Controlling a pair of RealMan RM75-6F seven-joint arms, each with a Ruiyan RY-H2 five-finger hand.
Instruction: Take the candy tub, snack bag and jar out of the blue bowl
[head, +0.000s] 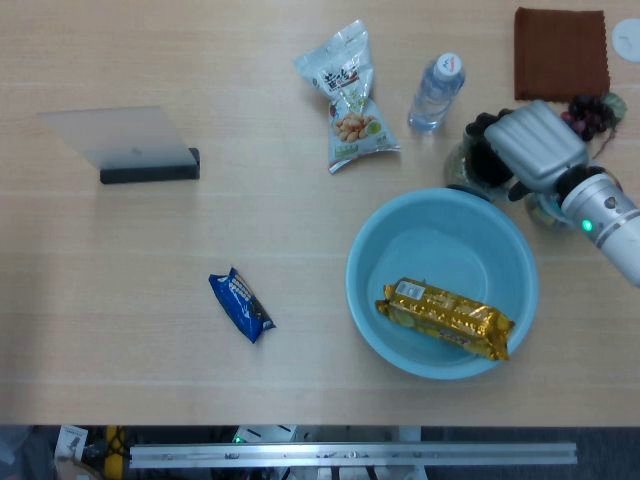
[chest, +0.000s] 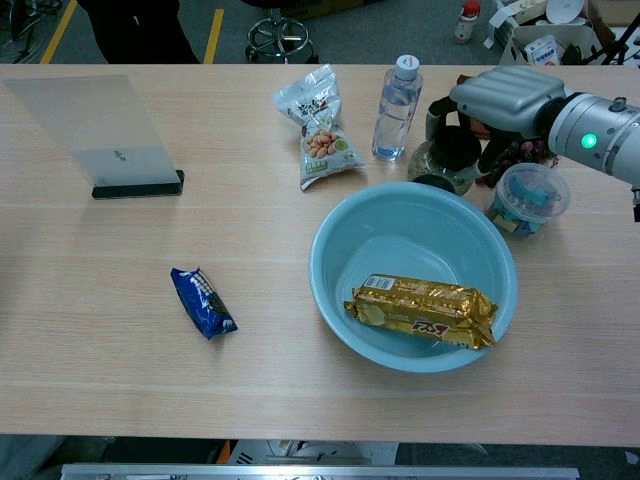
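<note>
Gold-foil snack bag is lying lengthwise across the blue bowl, toward the robot and leftward of the right hand, which is gripping the glass jar just beyond the bowl's far rim on the bench.

Gold foil snack bag lies inside round blue plastic bowl. Glass jar with black lid just behind bowl rim, right hand over it. Clear candy tub right of jar, beside bowl. Clear water bottle and pale peanut packet behind bowl, packet left of bottle. Dark blue wrapped snack well left of bowl. Frosted sign stand far left, behind it.
</note>
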